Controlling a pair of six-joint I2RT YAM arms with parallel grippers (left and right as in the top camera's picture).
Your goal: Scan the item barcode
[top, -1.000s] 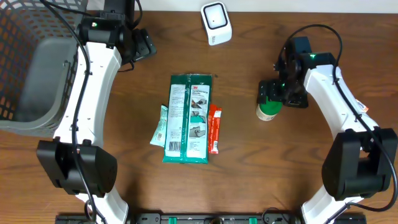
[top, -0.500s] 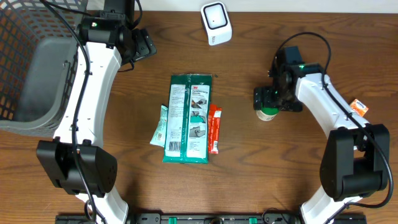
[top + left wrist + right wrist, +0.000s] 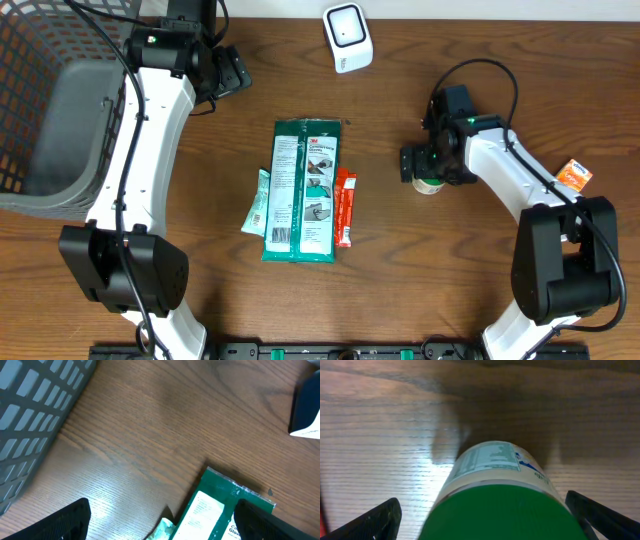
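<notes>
the brown wooden table (image 3: 400,290) filled the overhead view. a grey mesh-walled basket (image 3: 30,45) sat at its far left edge, partly under the left arm (image 3: 140,140). that white arm reached up along the basket's side, and the left gripper (image 3: 167,521) hovered over bare wood near the top of the table with its fingers spread wide and nothing between them. the right arm (image 3: 515,175) bent in from the right side, and the right gripper (image 3: 485,521) hung low over a green-lidded canister (image 3: 492,462). its two fingers stood fully apart, one on each side of the lid, with a visible gap to the canister on the left side only.

a large green 3m package (image 3: 305,190) lay flat in the middle of the table, its long side running top to bottom. the white barcode scanner (image 3: 347,37) stood at the top edge of the table, above and to the right of that package, well apart from both grippers.

the canister stood upright to the right of centre, between the green package and the right arm's base, its printed white label facing the wrist camera. a teal packet (image 3: 256,205) lay against the package's left edge, tilted slightly. a slim orange-red packet (image 3: 344,207) lay along its right edge. a small orange packet (image 3: 573,175) rested just beside the right arm, at the far right.
</notes>
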